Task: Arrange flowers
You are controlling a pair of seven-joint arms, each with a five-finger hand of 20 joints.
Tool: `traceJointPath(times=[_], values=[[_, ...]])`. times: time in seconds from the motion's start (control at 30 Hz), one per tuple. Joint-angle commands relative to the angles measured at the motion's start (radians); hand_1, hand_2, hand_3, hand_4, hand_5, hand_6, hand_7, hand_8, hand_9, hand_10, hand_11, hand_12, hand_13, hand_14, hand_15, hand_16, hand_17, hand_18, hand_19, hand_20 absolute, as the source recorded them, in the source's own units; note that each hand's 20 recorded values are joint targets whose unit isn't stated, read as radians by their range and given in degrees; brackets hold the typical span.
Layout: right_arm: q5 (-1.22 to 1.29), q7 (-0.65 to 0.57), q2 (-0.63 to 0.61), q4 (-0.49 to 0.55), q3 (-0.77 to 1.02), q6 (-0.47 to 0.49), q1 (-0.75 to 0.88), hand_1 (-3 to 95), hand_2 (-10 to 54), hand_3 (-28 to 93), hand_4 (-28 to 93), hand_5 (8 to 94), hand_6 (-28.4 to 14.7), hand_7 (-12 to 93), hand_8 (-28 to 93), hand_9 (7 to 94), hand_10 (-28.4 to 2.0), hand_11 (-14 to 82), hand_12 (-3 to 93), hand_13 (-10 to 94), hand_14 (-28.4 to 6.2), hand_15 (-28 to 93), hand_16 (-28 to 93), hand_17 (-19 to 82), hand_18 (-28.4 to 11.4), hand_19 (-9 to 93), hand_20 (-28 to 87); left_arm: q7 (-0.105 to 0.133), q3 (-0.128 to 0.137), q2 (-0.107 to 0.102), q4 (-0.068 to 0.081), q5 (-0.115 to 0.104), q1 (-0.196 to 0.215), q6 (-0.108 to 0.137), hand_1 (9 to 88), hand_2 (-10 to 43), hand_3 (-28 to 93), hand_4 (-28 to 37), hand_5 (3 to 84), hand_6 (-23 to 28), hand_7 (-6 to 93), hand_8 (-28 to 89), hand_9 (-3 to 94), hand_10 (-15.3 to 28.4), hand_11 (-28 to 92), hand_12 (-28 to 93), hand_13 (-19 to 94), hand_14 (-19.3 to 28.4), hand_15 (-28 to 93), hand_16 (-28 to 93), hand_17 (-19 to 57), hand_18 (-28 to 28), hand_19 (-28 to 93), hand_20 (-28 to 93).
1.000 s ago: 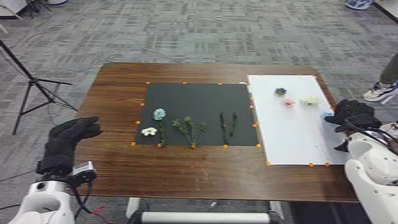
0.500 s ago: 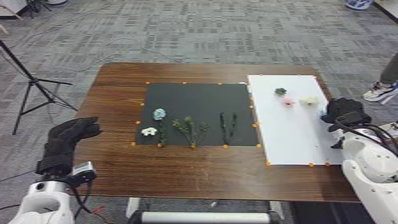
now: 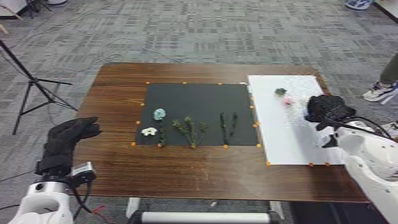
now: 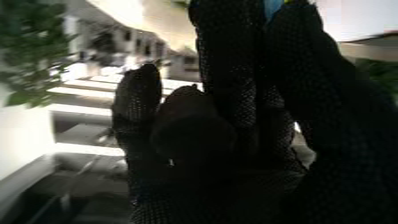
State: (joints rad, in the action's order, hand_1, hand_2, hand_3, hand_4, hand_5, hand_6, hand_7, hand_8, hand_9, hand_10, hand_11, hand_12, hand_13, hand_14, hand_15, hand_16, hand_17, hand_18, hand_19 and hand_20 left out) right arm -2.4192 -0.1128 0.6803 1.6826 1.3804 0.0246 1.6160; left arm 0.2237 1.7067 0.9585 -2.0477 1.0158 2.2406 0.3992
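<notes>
Right wrist view: right hand (image 3: 329, 107) pinches something blue (image 4: 273, 7); head view: left hand (image 3: 67, 135) nearly closed.

Stems (image 3: 192, 134) on mat (image 3: 196, 95), board (image 3: 284, 140) right of mat, flower heads (image 3: 288, 101) on board

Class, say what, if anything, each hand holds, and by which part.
The right hand pinches a blue thing, likely a flower, between its fingers; which part it grips cannot be told. The left hand holds nothing.
</notes>
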Motion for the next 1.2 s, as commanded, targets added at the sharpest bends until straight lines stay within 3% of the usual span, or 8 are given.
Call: traceJointPath(times=[0.03, 0.27, 0.6, 0.87, 1.2], values=[[0.043, 0.055, -0.088, 0.103, 0.018, 0.069, -0.037, 54.1, -9.5, 64, -25, 77.3, 3.5, 30, 4, 90.5, -7.4, 19.6, 27.6, 81, -6.6, 77, 29, 41, -22.0, 78, 47, 0.0, 0.01, 0.0, -0.014, -0.003, 0.021, 0.011, 34.3, 8.6, 67, -22.7, 55.5, 2.0, 24.1, -8, 57.7, 13.2, 29, 14, 46, 17.6, 45, -2, 5.5, 14.3, 26, 25], [0.132, 0.112, -0.079, 0.16, -0.05, 0.194, -0.15, 53.7, -9.5, 65, -25, 77.0, 3.7, 31, 3, 90.4, -7.2, 19.0, 27.7, 81, -6.4, 77, 30, 41, -21.8, 78, 47, -0.001, 0.011, -0.003, -0.012, -0.002, 0.017, 0.007, 34.2, 8.6, 67, -22.7, 55.5, 2.0, 24.1, -9, 57.5, 13.2, 29, 14, 46, 17.6, 45, -2, 5.5, 14.2, 26, 25], [0.254, 0.127, 0.004, 0.159, -0.256, 0.354, -0.404, 53.4, -9.5, 65, -25, 77.2, 3.7, 31, 3, 90.4, -7.1, 18.2, 28.1, 81, -6.3, 77, 30, 41, -21.8, 79, 47, 0.003, 0.009, -0.008, -0.011, -0.003, 0.012, 0.002, 34.2, 8.5, 67, -22.7, 55.5, 2.0, 24.2, -9, 57.6, 13.2, 29, 14, 46, 17.6, 45, -2, 5.4, 14.3, 26, 25], [0.237, 0.168, 0.095, 0.126, -0.44, 0.401, -0.566, 53.6, -9.5, 65, -25, 77.2, 3.9, 31, 3, 90.4, -7.0, 17.7, 27.9, 81, -6.3, 77, 30, 41, -21.8, 79, 47, 0.001, 0.003, -0.008, -0.008, -0.002, 0.007, -0.003, 34.3, 8.5, 67, -22.8, 55.5, 1.9, 24.1, -9, 57.6, 13.3, 29, 14, 46, 17.5, 45, -2, 5.4, 14.3, 26, 25], [0.179, 0.207, 0.255, 0.035, -0.558, 0.407, -0.655, 54.3, -9.2, 64, -25, 76.2, 4.4, 32, 2, 90.0, -6.8, 17.0, 27.7, 81, -6.1, 77, 30, 41, -21.7, 79, 47, -0.004, -0.004, -0.018, -0.002, -0.002, -0.007, -0.014, 34.4, 8.5, 67, -22.7, 55.6, 2.0, 24.0, -9, 57.5, 13.2, 29, 14, 46, 17.6, 45, -2, 5.4, 14.3, 26, 25]])
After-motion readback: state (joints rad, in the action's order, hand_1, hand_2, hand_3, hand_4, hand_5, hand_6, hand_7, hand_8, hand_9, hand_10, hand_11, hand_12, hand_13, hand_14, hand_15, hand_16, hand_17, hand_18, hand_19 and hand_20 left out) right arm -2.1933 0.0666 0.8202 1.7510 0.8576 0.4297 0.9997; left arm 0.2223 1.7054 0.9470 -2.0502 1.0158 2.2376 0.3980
